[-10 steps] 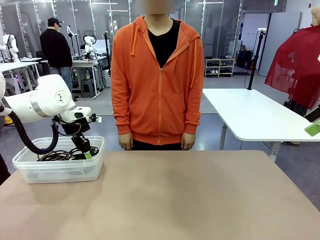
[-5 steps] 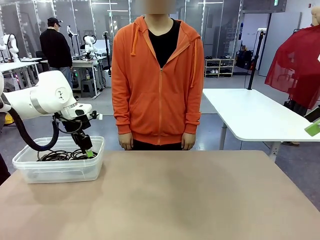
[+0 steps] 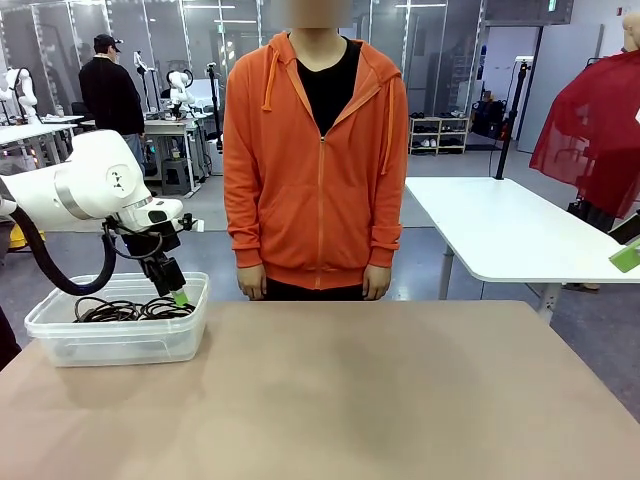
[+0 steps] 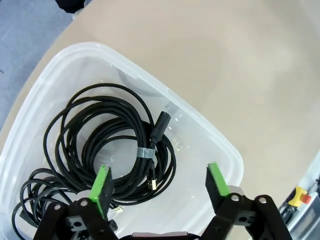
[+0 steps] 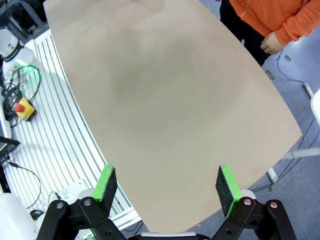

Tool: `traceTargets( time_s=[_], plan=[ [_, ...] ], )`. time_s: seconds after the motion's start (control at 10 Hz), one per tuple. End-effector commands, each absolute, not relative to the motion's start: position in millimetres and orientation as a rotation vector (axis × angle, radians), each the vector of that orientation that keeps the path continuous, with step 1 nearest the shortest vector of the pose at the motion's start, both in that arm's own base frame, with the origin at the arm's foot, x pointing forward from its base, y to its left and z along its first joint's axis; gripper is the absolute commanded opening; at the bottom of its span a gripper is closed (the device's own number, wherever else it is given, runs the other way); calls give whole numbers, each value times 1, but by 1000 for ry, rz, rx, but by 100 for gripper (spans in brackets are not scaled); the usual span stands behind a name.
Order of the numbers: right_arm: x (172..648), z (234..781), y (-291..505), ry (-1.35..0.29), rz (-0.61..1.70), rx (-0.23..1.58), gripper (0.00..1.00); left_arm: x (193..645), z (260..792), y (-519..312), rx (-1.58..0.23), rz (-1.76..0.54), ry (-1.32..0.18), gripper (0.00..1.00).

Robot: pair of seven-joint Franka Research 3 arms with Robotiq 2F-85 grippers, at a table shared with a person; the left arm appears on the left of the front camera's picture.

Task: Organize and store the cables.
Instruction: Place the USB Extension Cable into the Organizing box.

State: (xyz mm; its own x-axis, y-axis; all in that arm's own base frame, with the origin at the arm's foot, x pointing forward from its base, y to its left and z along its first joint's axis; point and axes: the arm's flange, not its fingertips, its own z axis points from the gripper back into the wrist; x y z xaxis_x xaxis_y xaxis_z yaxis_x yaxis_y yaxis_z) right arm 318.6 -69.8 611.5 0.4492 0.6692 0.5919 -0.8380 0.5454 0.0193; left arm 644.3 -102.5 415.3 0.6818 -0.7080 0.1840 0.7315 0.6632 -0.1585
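Grey floor (image 3: 200,215); white side table (image 3: 500,225); glass partitions (image 3: 420,40).

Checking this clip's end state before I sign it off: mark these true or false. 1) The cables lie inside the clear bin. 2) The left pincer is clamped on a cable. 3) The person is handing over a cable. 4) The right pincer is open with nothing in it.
1) True: the cables lie coiled in the clear bin.
2) False: the left pincer is open above the bin, gripping nothing.
3) False: the person's hands hang empty at the table's far edge.
4) True: the right pincer is open over the bare table.
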Motion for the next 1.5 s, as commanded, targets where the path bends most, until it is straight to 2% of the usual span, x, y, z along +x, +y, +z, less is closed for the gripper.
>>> traceTargets(
  time_s=[0.0, 0.1, 1.4],
  plan=[
    [318, 613, -69, -573, 948, 335, 100, 631, 420, -99, -228, -793, -49, 100],
    [318, 613, -69, -573, 948, 335, 100, 644, 415, -103, -227, -815, -110, 100],
    [318, 613, -69, -573, 948, 335, 100, 644, 415, -103, -227, -815, -110, 100]
  ],
)
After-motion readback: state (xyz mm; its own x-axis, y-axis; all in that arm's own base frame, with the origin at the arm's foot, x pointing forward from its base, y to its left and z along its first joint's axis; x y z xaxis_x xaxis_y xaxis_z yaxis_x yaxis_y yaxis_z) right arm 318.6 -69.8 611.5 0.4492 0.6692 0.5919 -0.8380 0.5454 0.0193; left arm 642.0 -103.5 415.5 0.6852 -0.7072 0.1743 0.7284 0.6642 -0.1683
